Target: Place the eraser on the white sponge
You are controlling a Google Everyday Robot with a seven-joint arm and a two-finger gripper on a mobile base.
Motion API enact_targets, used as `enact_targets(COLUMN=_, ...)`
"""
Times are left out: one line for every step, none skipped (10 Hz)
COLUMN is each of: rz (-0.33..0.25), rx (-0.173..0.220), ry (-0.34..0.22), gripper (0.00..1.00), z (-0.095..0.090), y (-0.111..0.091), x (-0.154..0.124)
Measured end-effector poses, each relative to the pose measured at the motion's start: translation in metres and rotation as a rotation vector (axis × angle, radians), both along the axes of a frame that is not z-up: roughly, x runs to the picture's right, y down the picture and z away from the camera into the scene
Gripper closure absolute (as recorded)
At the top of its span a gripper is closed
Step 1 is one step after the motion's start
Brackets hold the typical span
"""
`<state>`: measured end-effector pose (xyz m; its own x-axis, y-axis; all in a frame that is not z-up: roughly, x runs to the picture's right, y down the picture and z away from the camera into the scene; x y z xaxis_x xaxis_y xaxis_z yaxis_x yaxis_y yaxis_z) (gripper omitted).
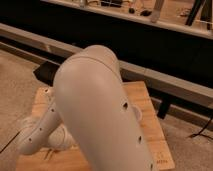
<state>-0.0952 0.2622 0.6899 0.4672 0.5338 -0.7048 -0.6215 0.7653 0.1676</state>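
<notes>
My arm's large beige upper link fills the middle of the camera view and blocks most of the wooden table. A lower arm link bends down at the left over the table. The gripper is hidden behind the arm. The eraser and the white sponge are hidden or out of view.
The small wooden table stands on a beige carpet. A long grey ledge with a dark wall above it runs across the back. A dark table leg and a black cable are at the right.
</notes>
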Motion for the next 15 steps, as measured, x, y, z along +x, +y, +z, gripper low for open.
enact_targets(rz=-0.017, rx=-0.020, ry=0.017, gripper=1.00, z=0.003, y=0.008, x=0.006)
enact_targets(rz=-0.037, rx=-0.040, ry=0.027, gripper=1.00, z=0.006, y=0.016, x=0.009)
enact_targets(rz=-0.061, rx=-0.064, ry=0.035, gripper=1.00, z=0.012, y=0.025, x=0.010)
enact_targets(rz=-0.073, rx=-0.078, ry=0.036, gripper=1.00, z=0.015, y=0.030, x=0.008)
enact_targets(rz=-0.086, rx=-0.093, ry=0.031, gripper=1.00, z=0.021, y=0.036, x=0.002)
enact_targets(rz=-0.090, rx=-0.098, ry=0.029, gripper=1.00, z=0.024, y=0.039, x=0.000)
enact_targets(rz=-0.090, rx=-0.104, ry=0.021, gripper=1.00, z=0.028, y=0.041, x=-0.005)
enact_targets(rz=-0.090, rx=-0.103, ry=0.018, gripper=1.00, z=0.029, y=0.041, x=-0.008)
enact_targets(rz=-0.086, rx=-0.097, ry=0.017, gripper=1.00, z=0.031, y=0.039, x=-0.009)
enact_targets(rz=-0.078, rx=-0.085, ry=0.014, gripper=1.00, z=0.032, y=0.035, x=-0.011)
enact_targets(rz=-0.073, rx=-0.076, ry=0.013, gripper=1.00, z=0.033, y=0.031, x=-0.012)
enact_targets(rz=-0.061, rx=-0.061, ry=0.014, gripper=1.00, z=0.033, y=0.027, x=-0.013)
enact_targets(rz=-0.055, rx=-0.048, ry=0.013, gripper=1.00, z=0.034, y=0.022, x=-0.013)
enact_targets(rz=-0.046, rx=-0.033, ry=0.017, gripper=1.00, z=0.033, y=0.016, x=-0.012)
enact_targets(rz=-0.040, rx=-0.025, ry=0.020, gripper=1.00, z=0.033, y=0.012, x=-0.011)
